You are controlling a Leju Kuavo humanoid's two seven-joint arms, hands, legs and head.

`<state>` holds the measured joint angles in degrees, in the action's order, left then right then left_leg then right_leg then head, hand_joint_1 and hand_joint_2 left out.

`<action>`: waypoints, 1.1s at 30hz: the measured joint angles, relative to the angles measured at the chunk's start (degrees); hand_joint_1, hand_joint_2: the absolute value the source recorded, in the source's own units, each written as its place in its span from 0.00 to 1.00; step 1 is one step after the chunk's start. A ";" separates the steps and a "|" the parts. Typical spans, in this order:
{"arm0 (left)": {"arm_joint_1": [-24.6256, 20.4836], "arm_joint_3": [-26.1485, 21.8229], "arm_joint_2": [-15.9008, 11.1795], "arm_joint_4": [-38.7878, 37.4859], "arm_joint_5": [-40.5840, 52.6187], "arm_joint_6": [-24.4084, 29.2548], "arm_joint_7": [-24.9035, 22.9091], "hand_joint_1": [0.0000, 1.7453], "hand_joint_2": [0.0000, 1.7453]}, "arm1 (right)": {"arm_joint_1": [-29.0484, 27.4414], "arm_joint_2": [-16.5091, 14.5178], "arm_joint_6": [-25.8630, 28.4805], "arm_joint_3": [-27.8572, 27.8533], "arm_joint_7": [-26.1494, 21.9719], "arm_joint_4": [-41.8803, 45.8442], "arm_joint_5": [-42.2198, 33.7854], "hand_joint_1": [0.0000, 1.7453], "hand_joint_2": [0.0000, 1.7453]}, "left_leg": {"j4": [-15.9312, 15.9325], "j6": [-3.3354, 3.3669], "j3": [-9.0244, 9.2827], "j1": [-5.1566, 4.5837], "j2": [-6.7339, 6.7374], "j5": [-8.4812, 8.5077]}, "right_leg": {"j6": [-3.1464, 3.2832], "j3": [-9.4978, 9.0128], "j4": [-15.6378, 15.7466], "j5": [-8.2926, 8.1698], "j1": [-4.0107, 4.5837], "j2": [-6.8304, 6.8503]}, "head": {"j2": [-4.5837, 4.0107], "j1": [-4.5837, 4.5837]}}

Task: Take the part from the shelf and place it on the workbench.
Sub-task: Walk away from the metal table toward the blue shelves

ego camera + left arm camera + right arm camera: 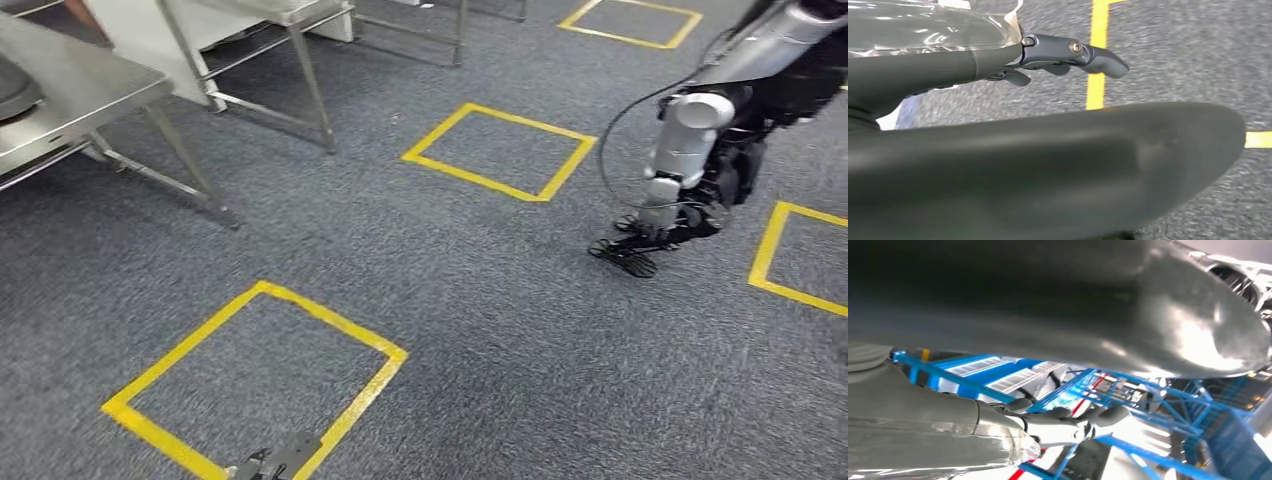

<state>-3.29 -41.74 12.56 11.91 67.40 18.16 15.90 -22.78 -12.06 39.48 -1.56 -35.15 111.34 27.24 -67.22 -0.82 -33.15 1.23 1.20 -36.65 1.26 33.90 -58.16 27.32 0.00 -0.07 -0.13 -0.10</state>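
Two hands, only the left seen over grey carpet (480,330). Head view does not have my right hand (632,245); the silver limb on the right is another robot's, with dark feet on the floor. My left hand (275,460) is just a sliver at the bottom edge, on the corner of a yellow tape square (255,375). The left wrist view gives what the head view can't: its fingers (1098,57) are stretched straight, well apart from the thick thumb (1048,165), with bare carpet and yellow tape in the gap, so they are spread and holding nothing. The right wrist view points the other way, up at blue racking (998,372). The right fingers (1068,422) lie straight there too, apart from the big grey thumb (1148,315), gripping nothing. Head view alone shows a steel table (90,85) at top left with a dark round object (12,92) on it, cropped by the edge. I cannot tell if that is the part.
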 joint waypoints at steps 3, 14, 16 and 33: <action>0.43 -0.05 -0.08 0.00 -0.02 0.00 0.03 0.00 0.00 | -0.06 -0.14 -0.01 0.21 -0.01 -0.08 0.20 0.00 0.00 | -7.47 0.07 -4.66 -0.17 -0.78 -1.21 | 0.26 -0.31 -0.04 0.23 0.14 -2.47 | 0.00 -0.08; 0.20 -0.19 -0.29 0.00 0.24 -0.07 0.18 0.00 0.00 | -0.42 -0.40 -0.02 0.75 -0.04 -0.09 0.87 0.00 0.00 | 7.89 1.71 1.12 0.43 -3.25 7.02 | -2.39 1.94 -5.30 3.50 -0.31 -4.40 | 0.00 0.21; 0.30 -0.20 -0.31 0.00 0.23 -0.06 0.19 0.00 0.00 | -0.31 -0.40 -0.02 0.79 -0.04 -0.13 0.86 0.00 0.00 | 7.93 2.02 1.50 0.24 -1.47 6.67 | -2.90 5.84 -12.92 6.73 -0.39 -1.15 | 0.00 0.31; 0.29 -0.39 -0.30 0.00 0.03 0.00 0.08 0.00 0.00 | -0.34 -0.67 -0.01 0.89 0.11 -0.19 0.88 0.00 0.00 | -7.74 -0.06 -4.22 -0.09 -0.56 -2.18 | 0.69 -0.05 -0.54 0.55 0.41 -1.90 | 0.00 -0.07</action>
<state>-3.00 -42.13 12.26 11.91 67.43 18.16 15.98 -23.11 -12.73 39.47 -0.68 -35.04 111.15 28.13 -74.97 -0.88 -37.37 1.13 0.63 -38.83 1.95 33.84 -58.70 27.88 0.41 -1.97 -0.13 -0.17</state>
